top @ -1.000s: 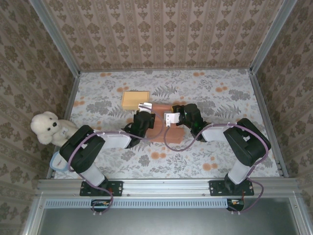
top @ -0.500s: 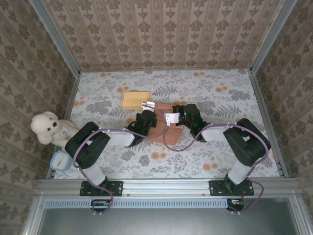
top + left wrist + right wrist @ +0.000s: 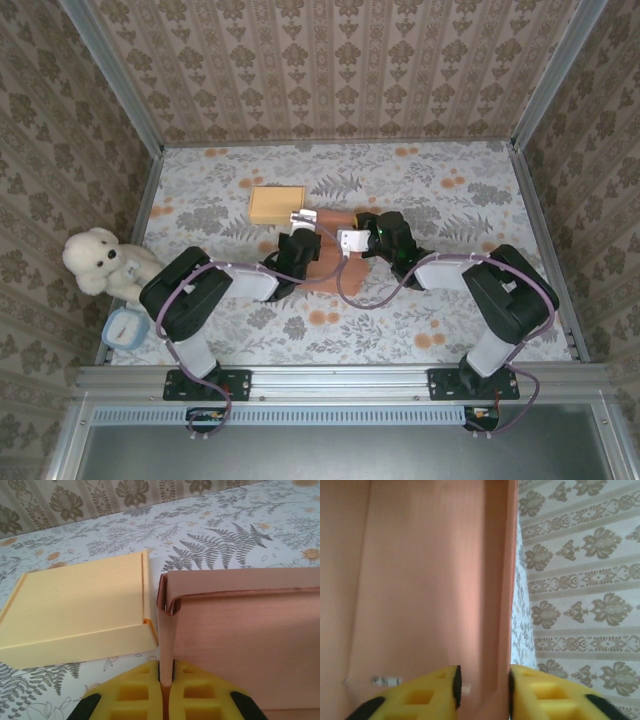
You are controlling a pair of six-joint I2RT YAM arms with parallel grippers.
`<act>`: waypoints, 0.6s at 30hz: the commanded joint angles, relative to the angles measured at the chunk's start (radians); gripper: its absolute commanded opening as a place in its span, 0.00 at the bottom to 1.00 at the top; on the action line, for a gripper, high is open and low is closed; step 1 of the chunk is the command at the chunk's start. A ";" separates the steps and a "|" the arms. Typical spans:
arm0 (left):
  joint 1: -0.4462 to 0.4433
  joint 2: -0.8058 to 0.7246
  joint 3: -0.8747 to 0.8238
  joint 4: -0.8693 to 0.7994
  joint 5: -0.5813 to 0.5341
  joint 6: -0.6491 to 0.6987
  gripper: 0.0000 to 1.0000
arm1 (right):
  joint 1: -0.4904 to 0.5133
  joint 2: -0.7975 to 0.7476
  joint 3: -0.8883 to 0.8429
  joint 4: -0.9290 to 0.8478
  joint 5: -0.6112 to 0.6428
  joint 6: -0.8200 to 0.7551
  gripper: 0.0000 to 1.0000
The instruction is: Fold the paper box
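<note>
The paper box [image 3: 325, 265] is a pink-brown cardboard box, partly folded, lying mid-table between the two grippers. My left gripper [image 3: 303, 222] sits at its left side. In the left wrist view that gripper [image 3: 166, 672] is shut on the box's thin upright left wall, and the box's broad panel [image 3: 240, 630] stretches off to the right. My right gripper [image 3: 350, 240] is at the box's right side. In the right wrist view its jaws [image 3: 482, 680] stand apart, open, with the box's side wall [image 3: 497, 605] loose between them.
A flat yellow-tan box [image 3: 277, 204] lies just behind and left of the paper box, close beside it [image 3: 75, 615]. A white teddy bear [image 3: 100, 262] and a blue ring [image 3: 125, 327] sit at the table's left edge. Patterned walls enclose the table.
My left gripper has closed onto the box's left wall. My right gripper, shut before, has opened around the right wall. Both arms shifted slightly.
</note>
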 commanded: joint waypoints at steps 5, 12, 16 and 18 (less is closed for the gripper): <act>0.010 0.009 -0.049 0.091 -0.038 0.052 0.00 | -0.002 -0.112 0.005 -0.086 -0.023 0.085 0.55; 0.029 -0.050 -0.153 0.195 0.019 0.002 0.00 | -0.001 -0.260 0.008 -0.094 0.027 0.408 0.54; 0.038 -0.089 -0.226 0.283 0.084 -0.038 0.00 | 0.005 -0.384 0.093 -0.276 0.121 0.825 0.45; 0.039 -0.095 -0.266 0.372 0.139 -0.027 0.00 | 0.016 -0.416 0.158 -0.433 0.196 1.071 0.41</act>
